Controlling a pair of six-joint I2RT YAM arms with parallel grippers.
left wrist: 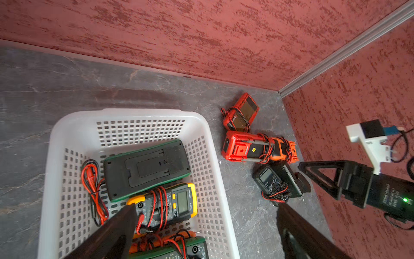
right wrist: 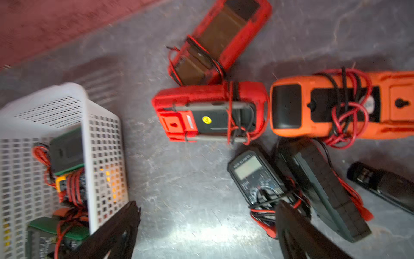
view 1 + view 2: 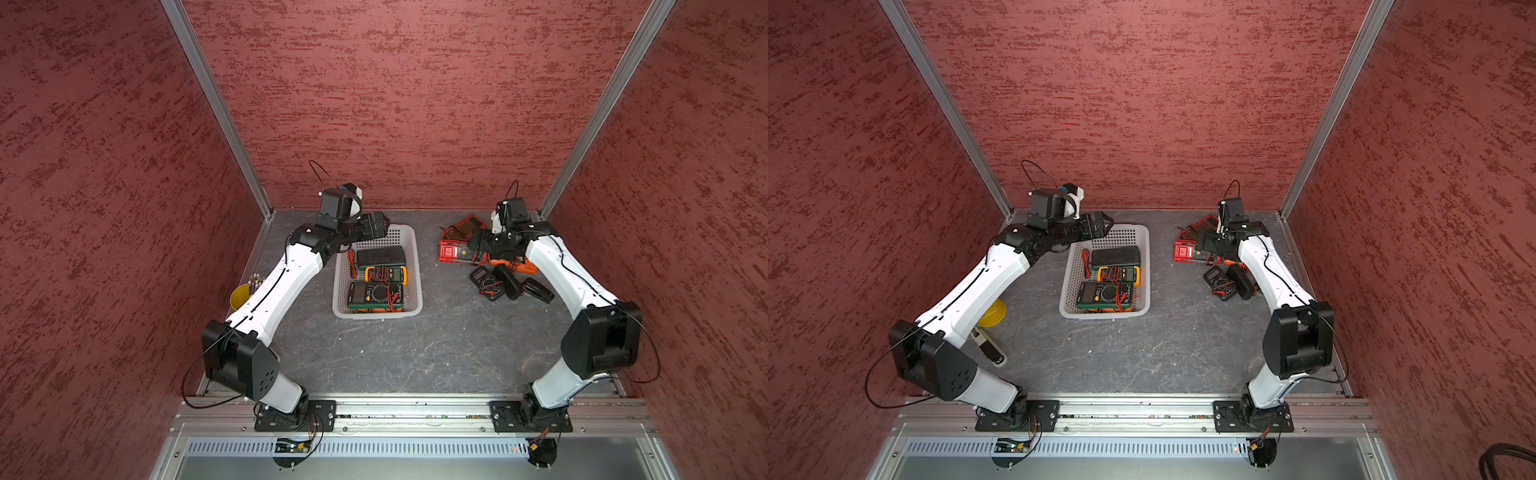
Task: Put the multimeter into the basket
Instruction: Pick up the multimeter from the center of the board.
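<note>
Grey table (image 3: 374,353) inside red walls (image 3: 374,104), with both grippers spread wide and holding nothing.
Left gripper (image 1: 206,213) hung over the white basket (image 1: 134,112), which held a black-backed multimeter (image 1: 145,166), a yellow multimeter (image 1: 179,201) and a green multimeter (image 3: 376,296). Right gripper (image 2: 208,206) hung over the multimeters beside the basket, one finger by the wires of a small black multimeter (image 2: 253,175); I could not tell if it touched. Close by, outside the basket, lay a red multimeter (image 2: 201,112) with a yellow sticker (image 2: 206,119) and an orange multimeter (image 2: 336,105). Their writing was too small or blurry to read.
</note>
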